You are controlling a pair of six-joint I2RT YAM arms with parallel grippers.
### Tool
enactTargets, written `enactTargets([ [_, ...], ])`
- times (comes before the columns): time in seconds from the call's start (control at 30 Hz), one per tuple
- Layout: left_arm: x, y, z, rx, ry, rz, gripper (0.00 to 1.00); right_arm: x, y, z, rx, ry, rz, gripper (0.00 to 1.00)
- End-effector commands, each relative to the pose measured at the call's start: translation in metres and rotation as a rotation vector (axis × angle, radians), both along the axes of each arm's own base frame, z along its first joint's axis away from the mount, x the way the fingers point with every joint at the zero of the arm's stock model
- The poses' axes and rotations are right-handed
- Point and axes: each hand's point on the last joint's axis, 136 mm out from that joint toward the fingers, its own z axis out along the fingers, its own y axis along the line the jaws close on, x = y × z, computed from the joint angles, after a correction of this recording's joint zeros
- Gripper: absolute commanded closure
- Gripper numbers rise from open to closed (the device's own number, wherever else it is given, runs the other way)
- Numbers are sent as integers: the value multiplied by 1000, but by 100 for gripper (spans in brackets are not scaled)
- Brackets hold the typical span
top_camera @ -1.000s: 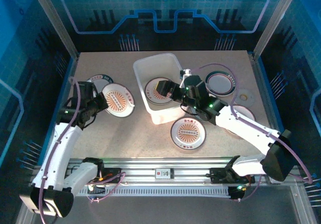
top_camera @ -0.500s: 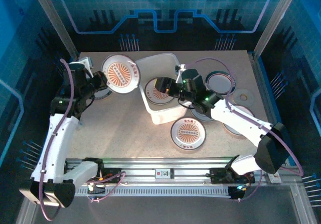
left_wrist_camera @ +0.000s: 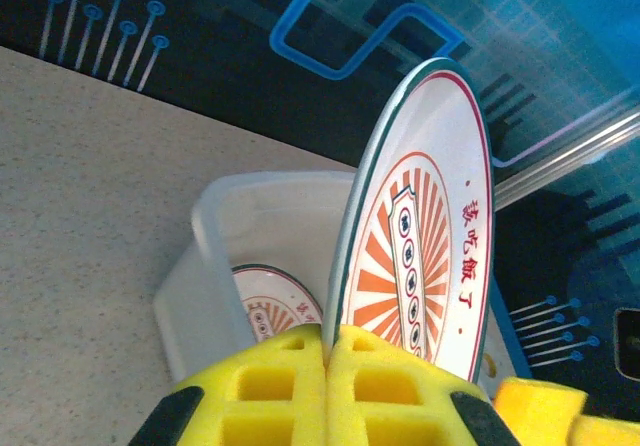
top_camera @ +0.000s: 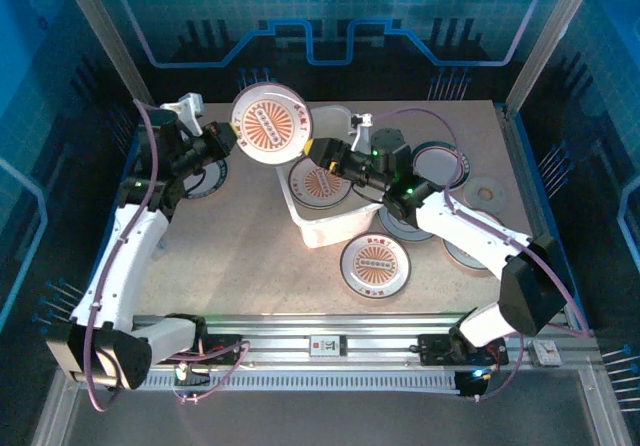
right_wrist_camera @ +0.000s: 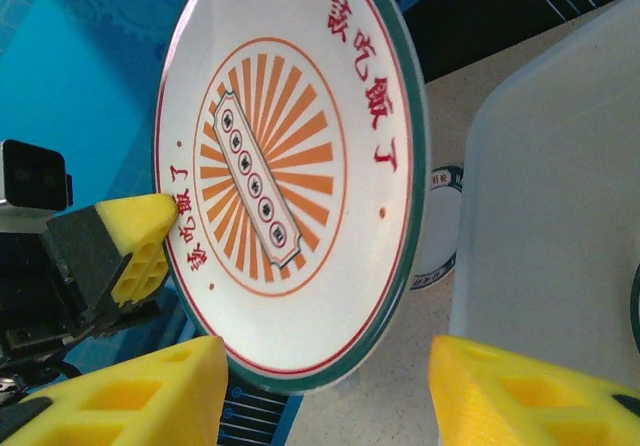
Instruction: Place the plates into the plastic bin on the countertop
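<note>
My left gripper [top_camera: 226, 142] is shut on the rim of an orange-sunburst plate [top_camera: 270, 124], holding it on edge above the far-left corner of the plastic bin [top_camera: 330, 228]. In the left wrist view the yellow pads [left_wrist_camera: 330, 351] pinch that plate [left_wrist_camera: 420, 236] over the bin [left_wrist_camera: 230, 246]. A like plate [top_camera: 320, 182] lies in the bin. My right gripper [top_camera: 326, 154] hovers over the bin, open. In the right wrist view its jaws [right_wrist_camera: 325, 386] stand apart just before the held plate's [right_wrist_camera: 290, 176] lower rim.
More plates lie on the countertop [top_camera: 250, 256]: one in front of the bin [top_camera: 375, 264], a dark-rimmed one at the right [top_camera: 440, 163], two under my right arm [top_camera: 470, 248], one at the left [top_camera: 205, 178]. A thin pale disc [top_camera: 487, 193] is at the right.
My left arm lifted the plate off the countertop and carried it up and right to the bin's far-left corner. My right gripper swung back-left toward it and narrowed its jaws.
</note>
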Motion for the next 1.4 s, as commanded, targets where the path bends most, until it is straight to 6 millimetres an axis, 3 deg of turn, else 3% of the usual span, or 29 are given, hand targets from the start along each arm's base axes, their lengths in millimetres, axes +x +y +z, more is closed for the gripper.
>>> enactTargets([
  [0.0,2,-17,18,-54,-77,-57,100,4,3,-2,42,5,20,45],
  [0.2,2,-28,16,-57,-77,-71,100,9,-2,-13,47,36,-6,49],
  [0.7,3,-47,1,-22,-47,-96,100,15,-10,-19,214,98,-37,90],
  [0.9,2,-48,-5,-4,-20,-97,99,15,-13,-20,226,104,-48,100],
  [1.03,4,-47,-8,11,-5,-92,83,17,-18,-19,219,108,-77,100],
  [1.27,16,-41,-5,54,-40,-58,41,26,-33,-9,154,92,-143,100],
  [1.37,23,-32,1,92,-63,-26,31,32,-45,-11,156,106,-194,100],
])
